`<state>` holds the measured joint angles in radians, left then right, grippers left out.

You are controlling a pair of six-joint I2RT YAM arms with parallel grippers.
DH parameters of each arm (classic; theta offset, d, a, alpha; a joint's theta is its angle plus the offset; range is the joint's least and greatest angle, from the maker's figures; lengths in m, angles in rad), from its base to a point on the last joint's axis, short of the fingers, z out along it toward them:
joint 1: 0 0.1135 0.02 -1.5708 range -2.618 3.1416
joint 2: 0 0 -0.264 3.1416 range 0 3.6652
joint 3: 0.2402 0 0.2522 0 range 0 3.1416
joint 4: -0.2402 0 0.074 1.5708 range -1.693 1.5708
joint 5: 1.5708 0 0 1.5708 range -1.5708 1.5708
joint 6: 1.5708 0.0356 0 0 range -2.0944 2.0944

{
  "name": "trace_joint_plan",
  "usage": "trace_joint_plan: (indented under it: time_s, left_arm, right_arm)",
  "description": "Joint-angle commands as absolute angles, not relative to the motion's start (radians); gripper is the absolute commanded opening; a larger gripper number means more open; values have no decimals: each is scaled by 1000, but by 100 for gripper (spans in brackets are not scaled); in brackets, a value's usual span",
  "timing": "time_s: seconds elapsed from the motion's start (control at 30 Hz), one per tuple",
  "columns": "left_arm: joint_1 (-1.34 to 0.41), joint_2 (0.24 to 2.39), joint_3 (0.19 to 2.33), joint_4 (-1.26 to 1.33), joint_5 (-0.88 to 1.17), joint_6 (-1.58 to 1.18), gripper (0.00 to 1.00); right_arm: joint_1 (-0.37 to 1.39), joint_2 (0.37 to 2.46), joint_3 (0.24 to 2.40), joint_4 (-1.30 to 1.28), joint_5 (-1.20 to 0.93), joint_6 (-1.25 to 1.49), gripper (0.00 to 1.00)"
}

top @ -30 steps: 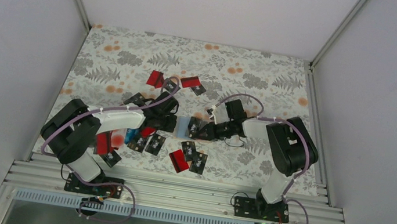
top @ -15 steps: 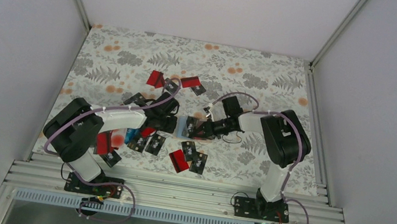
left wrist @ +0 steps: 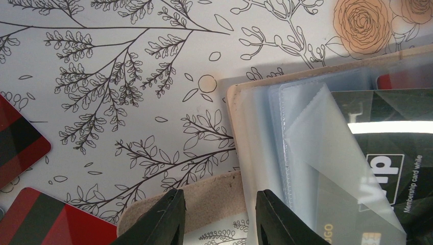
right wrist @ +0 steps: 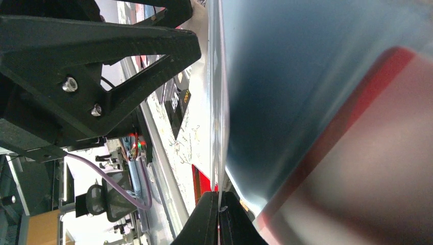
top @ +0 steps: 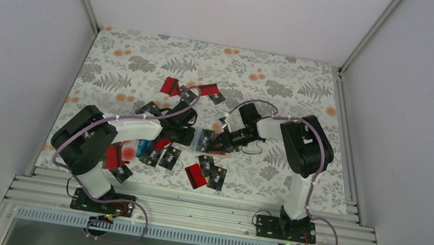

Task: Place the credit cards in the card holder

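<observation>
So here's where it's at: the card holder [left wrist: 260,153] lies open in the middle of the bench [top: 147,55], filling the right half of the left wrist view with its tan rim and clear pockets facing up. The right tool [right wrist: 219,198] is pinched flat on the edge of a clear sleeve page, and a black card [left wrist: 393,153] comes in from the right edge of the frame with its corner tucked under a clear sleeve flap [left wrist: 316,132].

The left tool [left wrist: 219,193] sits at the bottom of the frame with a narrow gap, and the holder's tan edge lies between the jaws. Honestly I can't tell if it's actually clamping that edge or just straddling it.

That's my main worry. If the left side isn't really holding, pushing the card in probably just shoves the whole holder across the bench toward the left instead of seating it. That flap also looks lifted and floppy, so the card corner could snag the lip and crumple it, or slide on top of the pocket rather than into it. And the thin edge grip on the sleeve page could let it twist.

Plenty of loose credit cards [top: 195,174] lie around the lower middle of the top view.
</observation>
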<state>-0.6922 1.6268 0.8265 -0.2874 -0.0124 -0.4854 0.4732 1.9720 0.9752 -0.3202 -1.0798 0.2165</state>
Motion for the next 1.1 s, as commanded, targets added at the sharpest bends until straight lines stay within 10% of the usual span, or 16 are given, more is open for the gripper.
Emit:
trace_joint_plan:
  time_s: [0.0,1.07]
  left_arm:
    - [-691,1658,861,-277,-26,-441,36]
    - [-680,1715,857,-238,39,-450,33]
  right_arm:
    - [484,2010,1005,-367,-1099,181,4]
    - [540,2093,1039,-303,-1111,311,5]
